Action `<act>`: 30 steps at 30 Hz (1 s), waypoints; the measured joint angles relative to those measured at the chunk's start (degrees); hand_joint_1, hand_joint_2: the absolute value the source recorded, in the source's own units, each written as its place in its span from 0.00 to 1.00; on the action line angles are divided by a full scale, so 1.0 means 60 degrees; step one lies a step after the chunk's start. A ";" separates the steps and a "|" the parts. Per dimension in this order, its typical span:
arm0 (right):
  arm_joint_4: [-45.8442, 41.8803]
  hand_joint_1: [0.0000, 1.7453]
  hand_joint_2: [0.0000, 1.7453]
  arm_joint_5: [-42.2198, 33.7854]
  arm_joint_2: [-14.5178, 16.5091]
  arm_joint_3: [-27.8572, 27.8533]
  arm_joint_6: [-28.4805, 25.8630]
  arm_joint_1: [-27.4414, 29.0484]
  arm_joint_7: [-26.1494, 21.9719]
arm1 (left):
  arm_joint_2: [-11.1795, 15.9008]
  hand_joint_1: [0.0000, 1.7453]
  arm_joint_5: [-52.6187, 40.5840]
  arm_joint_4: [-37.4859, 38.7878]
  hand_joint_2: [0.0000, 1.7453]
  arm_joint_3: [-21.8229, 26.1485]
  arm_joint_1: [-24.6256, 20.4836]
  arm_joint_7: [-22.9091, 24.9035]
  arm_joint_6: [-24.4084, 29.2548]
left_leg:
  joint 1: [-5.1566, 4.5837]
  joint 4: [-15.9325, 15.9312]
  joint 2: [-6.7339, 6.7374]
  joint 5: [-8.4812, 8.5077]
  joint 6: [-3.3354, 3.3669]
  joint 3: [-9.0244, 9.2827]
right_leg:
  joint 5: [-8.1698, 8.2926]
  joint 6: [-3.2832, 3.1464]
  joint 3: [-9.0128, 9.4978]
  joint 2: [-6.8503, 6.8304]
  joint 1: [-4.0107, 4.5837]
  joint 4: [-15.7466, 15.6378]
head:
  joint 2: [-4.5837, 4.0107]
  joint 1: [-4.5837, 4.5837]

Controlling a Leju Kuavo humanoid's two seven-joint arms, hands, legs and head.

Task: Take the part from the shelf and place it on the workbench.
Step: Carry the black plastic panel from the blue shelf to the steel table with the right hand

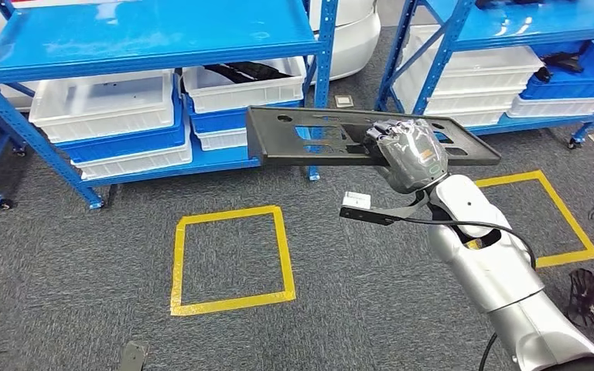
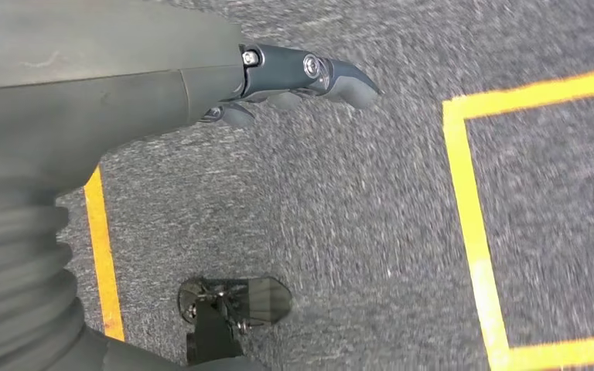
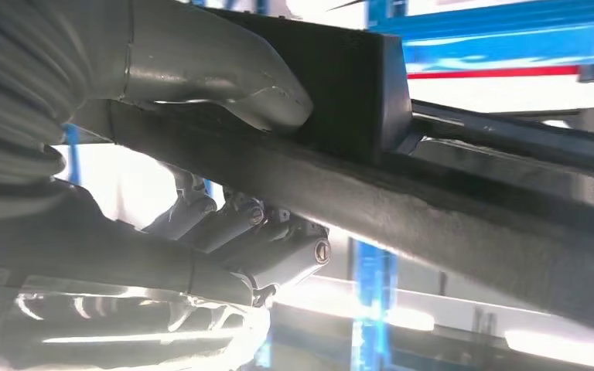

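One black part (image 1: 332,137) gripped by the right robot hand (image 1: 408,151); two shelves (image 1: 147,39).

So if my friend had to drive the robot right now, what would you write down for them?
Right hand: holds the long black part near its middle, lifted level in the air in front of the blue shelves. In the right wrist view the thumb sits on one face of the part and the fingers curl on the opposite face.
Left hand: hangs over the grey carpet, holding nothing; I cannot tell if it is open or shut.
Done: the part is off the shelf.
Left: carry it to the workbench and set it down there. White bins sit on the shelves.
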 joint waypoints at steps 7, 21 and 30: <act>-0.0116 0.87 1.00 0.0000 -0.0076 -0.0035 0.0000 0.0041 0.0000 | -0.0008 0.00 -0.0002 -0.0007 1.00 -0.0002 -0.0008 0.0007 0.0008 | 0.0012 0.0469 0.0222 -0.0368 -0.0402 -0.0128 | 0.0487 -0.0426 0.0540 0.0065 -0.0029 -0.1134 | 0.0000 -0.0041; -0.0167 0.87 1.00 -0.0007 -0.0008 -0.0037 0.0124 0.0027 0.0015 | -0.0037 0.00 -0.0041 -0.0009 1.00 -0.0001 0.0052 0.0046 0.0088 | 0.0024 0.0445 -0.1101 -0.0478 -0.0185 0.0142 | 0.0854 -0.0309 0.0104 0.1482 0.0113 -0.1039 | 0.0000 -0.0078; -0.0196 0.87 1.00 0.0013 -0.0021 -0.0054 0.0217 -0.0016 0.0044 | -0.0088 0.00 -0.0063 -0.0010 1.00 0.0002 0.0063 0.0047 0.0119 | -0.0088 0.0277 -0.0046 -0.0126 0.0010 -0.0137 | -0.0120 -0.0130 -0.0224 0.0205 0.0139 0.0485 | 0.0000 0.0000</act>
